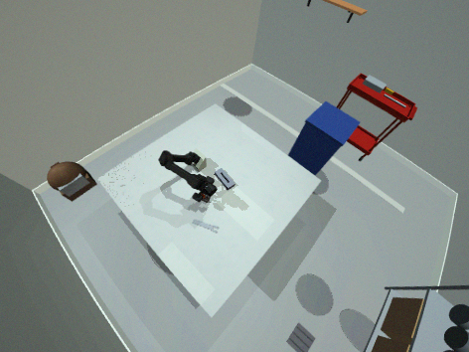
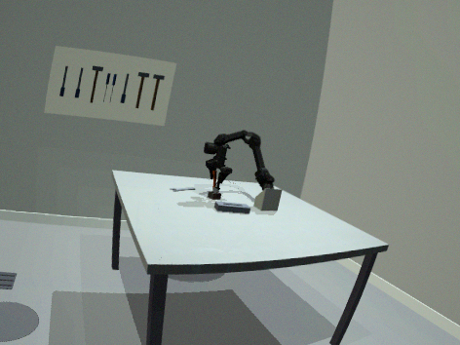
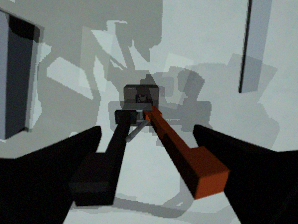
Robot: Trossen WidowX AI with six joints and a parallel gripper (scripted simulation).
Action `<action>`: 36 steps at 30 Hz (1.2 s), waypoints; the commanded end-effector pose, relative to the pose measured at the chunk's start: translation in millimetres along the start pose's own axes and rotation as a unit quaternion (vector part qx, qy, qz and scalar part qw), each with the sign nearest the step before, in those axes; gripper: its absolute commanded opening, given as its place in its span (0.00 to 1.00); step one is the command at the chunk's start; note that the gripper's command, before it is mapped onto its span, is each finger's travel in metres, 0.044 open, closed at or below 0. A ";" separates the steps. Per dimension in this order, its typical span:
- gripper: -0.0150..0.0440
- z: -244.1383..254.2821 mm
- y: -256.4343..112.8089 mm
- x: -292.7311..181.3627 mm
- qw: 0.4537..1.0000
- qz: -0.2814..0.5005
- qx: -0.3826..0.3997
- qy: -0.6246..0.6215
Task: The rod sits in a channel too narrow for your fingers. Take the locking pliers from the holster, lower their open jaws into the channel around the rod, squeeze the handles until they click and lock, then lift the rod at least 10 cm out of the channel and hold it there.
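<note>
At the wrist view's centre, the locking pliers [image 3: 138,117] stand in the dark holster [image 3: 141,91] [image 2: 213,196], their black and orange handles fanning toward the bottom between the gripper's [image 1: 202,197] [image 2: 218,174] [image 3: 147,132] widely spread fingers, which grip nothing. In the exterior view, the slotted channel block [image 2: 232,208] [image 1: 225,179] [image 3: 15,75] lies right of the holster, on the white table [image 2: 253,234] [image 1: 174,239].

White table [image 1: 164,219] [image 2: 244,244], 1; directly on it: grey channel block [image 1: 225,179] [image 2: 232,208] [image 3: 17,75], 1; dark holster [image 2: 213,195] [image 3: 141,93], 1; beige block [image 1: 200,161] [image 2: 268,200], 1.
</note>
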State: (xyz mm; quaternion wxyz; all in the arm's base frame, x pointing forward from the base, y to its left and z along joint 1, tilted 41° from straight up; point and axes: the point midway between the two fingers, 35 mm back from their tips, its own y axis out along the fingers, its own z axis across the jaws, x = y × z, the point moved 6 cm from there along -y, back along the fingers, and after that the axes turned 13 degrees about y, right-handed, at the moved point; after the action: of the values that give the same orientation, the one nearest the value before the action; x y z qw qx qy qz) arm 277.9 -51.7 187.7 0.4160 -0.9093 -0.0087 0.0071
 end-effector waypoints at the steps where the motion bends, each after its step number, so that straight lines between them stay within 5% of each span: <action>1: 0.98 -0.1 0.8 -0.6 1.000 0.000 -0.003 -0.003; 36: 0.90 -0.1 0.8 -0.6 1.000 0.000 -0.003 -0.003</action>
State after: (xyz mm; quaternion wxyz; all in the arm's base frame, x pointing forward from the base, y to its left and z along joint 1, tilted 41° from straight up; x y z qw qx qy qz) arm 277.4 -51.9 186.8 0.4159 -0.9094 -0.0082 0.0083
